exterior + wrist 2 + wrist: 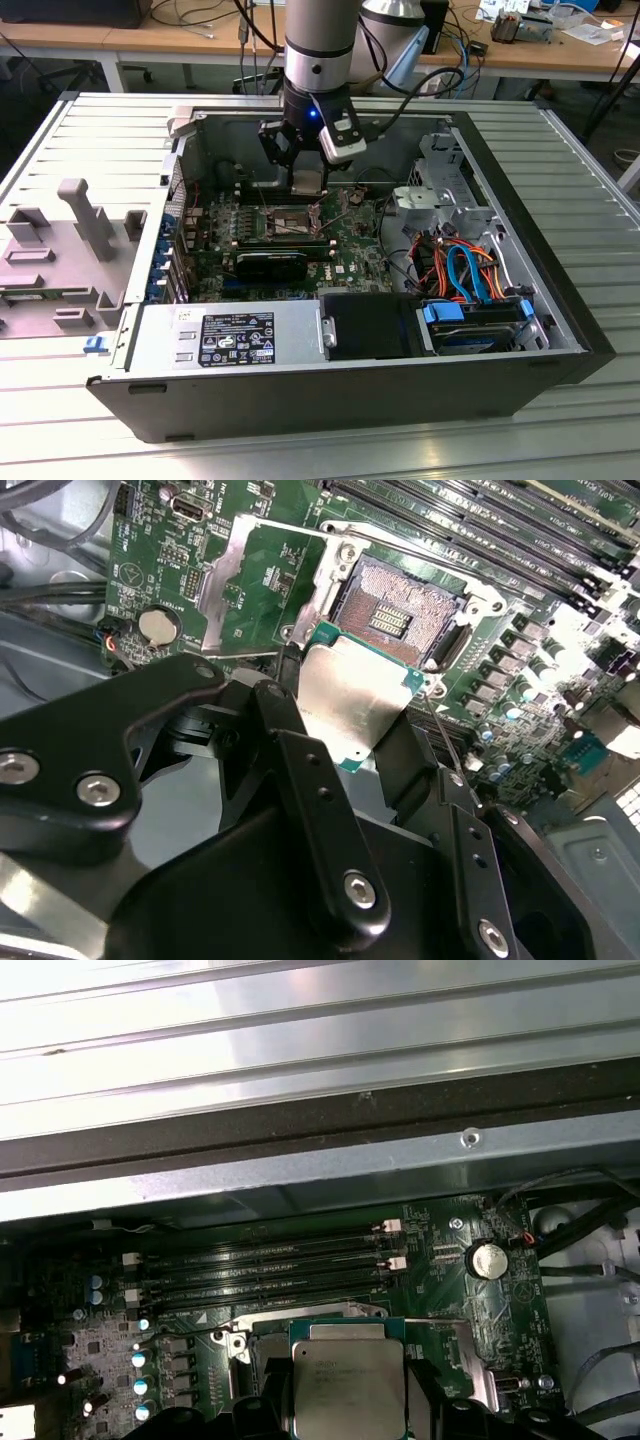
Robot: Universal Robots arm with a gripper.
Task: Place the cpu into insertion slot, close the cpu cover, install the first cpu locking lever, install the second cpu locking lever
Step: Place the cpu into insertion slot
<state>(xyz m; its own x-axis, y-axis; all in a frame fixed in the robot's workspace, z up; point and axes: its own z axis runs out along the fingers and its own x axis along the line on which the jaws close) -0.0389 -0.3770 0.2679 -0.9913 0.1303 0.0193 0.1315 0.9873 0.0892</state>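
My gripper (pixel 308 188) is shut on the cpu (pixel 308 179), a flat silver-topped chip with a green edge. I hold it slightly tilted just above the motherboard. In the second wrist view the cpu (pixel 352 692) sits between two black fingers (pixel 290 715) and overlaps the near edge of the insertion slot (pixel 400 602), whose dark pin field is bare. The cpu cover (pixel 222 585) is swung open beside the slot, with green board showing through its window. In the first wrist view the cpu (pixel 348 1385) hides most of the insertion slot (pixel 262 1348).
The open computer case holds a grey power supply (pixel 230 335) at the front, drives with blue and orange cables (pixel 465 290) at the exterior view's right, and a long black block (pixel 270 265) just before the socket. Memory slots (pixel 270 1260) and a coin battery (pixel 487 1260) flank the socket.
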